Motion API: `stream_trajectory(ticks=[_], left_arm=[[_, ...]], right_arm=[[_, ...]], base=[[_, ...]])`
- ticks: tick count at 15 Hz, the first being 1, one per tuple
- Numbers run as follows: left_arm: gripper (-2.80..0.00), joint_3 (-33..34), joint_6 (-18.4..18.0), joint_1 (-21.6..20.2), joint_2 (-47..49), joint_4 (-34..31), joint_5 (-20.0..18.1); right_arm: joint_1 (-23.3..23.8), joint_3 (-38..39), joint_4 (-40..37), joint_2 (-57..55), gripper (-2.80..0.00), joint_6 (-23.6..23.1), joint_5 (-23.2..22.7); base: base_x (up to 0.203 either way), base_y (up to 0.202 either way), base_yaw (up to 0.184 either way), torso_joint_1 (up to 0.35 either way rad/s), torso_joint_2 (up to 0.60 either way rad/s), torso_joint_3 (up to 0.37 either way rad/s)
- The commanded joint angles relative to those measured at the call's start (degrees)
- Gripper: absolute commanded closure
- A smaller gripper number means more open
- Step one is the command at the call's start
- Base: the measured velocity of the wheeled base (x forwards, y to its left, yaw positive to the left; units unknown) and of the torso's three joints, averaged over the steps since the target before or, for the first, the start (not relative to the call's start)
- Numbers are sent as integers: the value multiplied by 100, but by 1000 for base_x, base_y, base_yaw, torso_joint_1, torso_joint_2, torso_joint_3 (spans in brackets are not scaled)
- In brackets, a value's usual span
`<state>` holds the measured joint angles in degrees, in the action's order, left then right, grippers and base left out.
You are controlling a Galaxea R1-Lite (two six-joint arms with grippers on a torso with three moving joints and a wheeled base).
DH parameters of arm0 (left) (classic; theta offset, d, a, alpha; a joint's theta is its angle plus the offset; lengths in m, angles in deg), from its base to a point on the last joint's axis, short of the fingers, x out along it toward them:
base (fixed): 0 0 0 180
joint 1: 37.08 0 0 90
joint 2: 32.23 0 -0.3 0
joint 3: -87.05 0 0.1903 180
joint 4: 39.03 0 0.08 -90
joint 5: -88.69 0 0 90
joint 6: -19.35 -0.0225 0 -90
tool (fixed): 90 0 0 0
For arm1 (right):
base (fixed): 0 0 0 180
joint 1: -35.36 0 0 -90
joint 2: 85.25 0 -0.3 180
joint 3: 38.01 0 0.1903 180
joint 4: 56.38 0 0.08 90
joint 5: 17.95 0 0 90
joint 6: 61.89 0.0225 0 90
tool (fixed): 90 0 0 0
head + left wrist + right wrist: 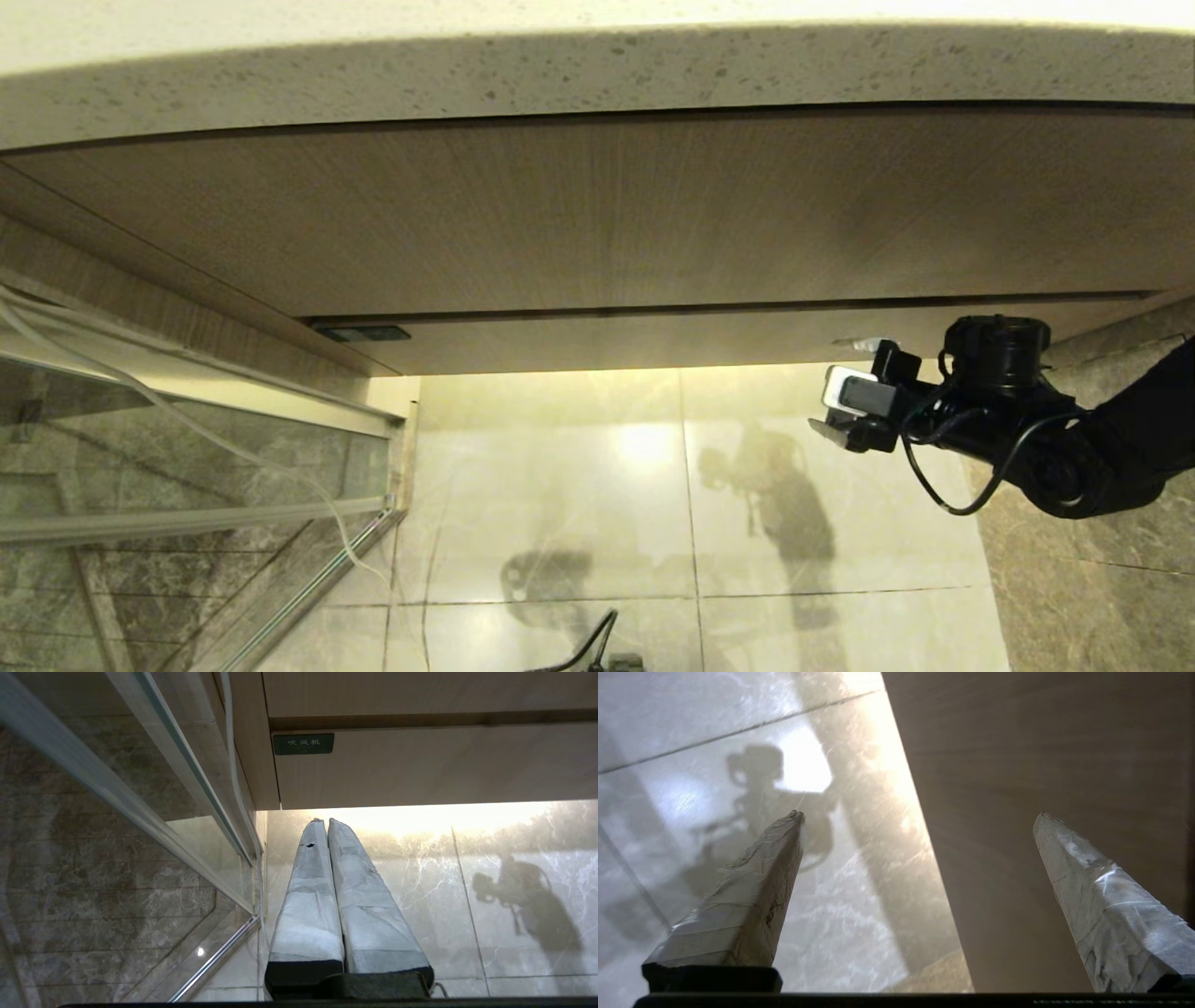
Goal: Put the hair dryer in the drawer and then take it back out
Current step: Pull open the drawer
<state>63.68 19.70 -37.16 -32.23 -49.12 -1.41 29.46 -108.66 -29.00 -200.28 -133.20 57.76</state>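
Note:
The drawer (653, 341) is the narrow wood-grain front under the taller panel, and it is shut; it also shows as drawer (420, 765) in the left wrist view. The hair dryer is out of view. My right gripper (840, 387) hovers at the right end of the drawer front, open and empty. In its wrist view the right gripper (920, 815) has one finger before the drawer front (1041, 788) and the other over the floor. My left gripper (325, 821) is shut on nothing, low at the left, pointing at the floor below the drawer.
A dark label (361, 332) sits at the drawer's left end. A stone counter (597, 75) overhangs the tall panel (597, 215). A glass partition (187, 467) with a white cord (177, 415) along it stands at the left. Glossy tiled floor (560, 485) lies below.

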Motion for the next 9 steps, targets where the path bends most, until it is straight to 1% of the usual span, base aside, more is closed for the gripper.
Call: stream_trajectory(ticks=[1,5,9], left_arm=[[0,229,0,-1,0,8,1],[0,229,6,-1,0,13,1],[0,229,9,-1,0,17,1]], right_arm=[[1,54,-167,42,-280,-16,-12],[43,77,-236,388,-280,45,-47],[45,132,-232,543,-280,73,-205]], base=[[0,0,0,0,0,0],[0,0,0,0,0,0],[0,0,0,0,0,0]])
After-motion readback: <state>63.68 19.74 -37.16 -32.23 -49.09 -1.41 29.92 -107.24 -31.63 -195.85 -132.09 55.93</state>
